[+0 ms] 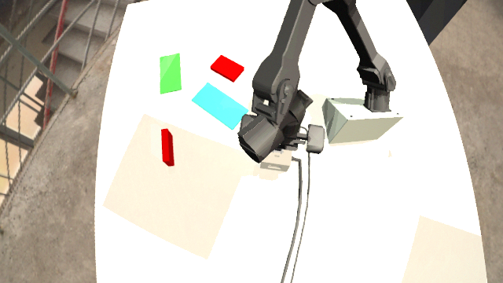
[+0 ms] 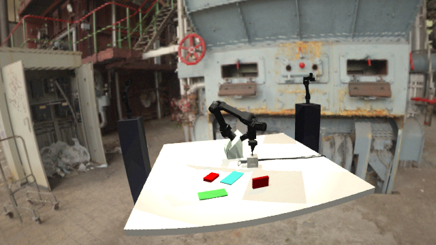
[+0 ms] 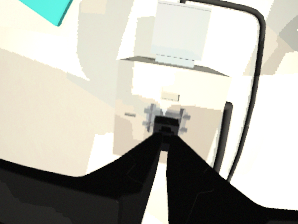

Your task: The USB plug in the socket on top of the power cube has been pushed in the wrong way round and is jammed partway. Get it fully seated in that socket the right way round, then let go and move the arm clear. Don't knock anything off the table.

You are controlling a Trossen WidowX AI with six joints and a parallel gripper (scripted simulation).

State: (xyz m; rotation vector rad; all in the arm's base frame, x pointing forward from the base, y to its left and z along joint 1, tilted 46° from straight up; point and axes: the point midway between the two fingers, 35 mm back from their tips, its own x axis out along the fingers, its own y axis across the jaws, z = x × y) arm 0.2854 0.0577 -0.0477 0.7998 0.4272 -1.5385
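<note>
The power cube [image 1: 275, 162] [image 2: 252, 162] [image 3: 131, 135] stands upright on the table. My gripper [image 2: 252, 153] [image 3: 165, 140] points down over its top, with the fingers nearly together. They are shut on the small dark USB plug [image 3: 166, 121], which sits at the cube's top face. Grey metal-like parts show on both sides of the plug in the wrist view. The fingertips and arm hide the socket opening, so how deep the plug sits and which way round it is cannot be told. In the top view the wrist hides the plug.
A pale block [image 3: 183, 31] adjoins the cube's far side; its black cable [image 3: 261, 55] curves round the right. Another cable [image 1: 300, 189] leaves beside the cube. A cyan slab [image 1: 220, 105] [image 2: 232, 177], green slab [image 1: 170, 74], red block [image 1: 227, 68] and upright red block [image 1: 167, 147] [image 2: 260, 182] lie leftward.
</note>
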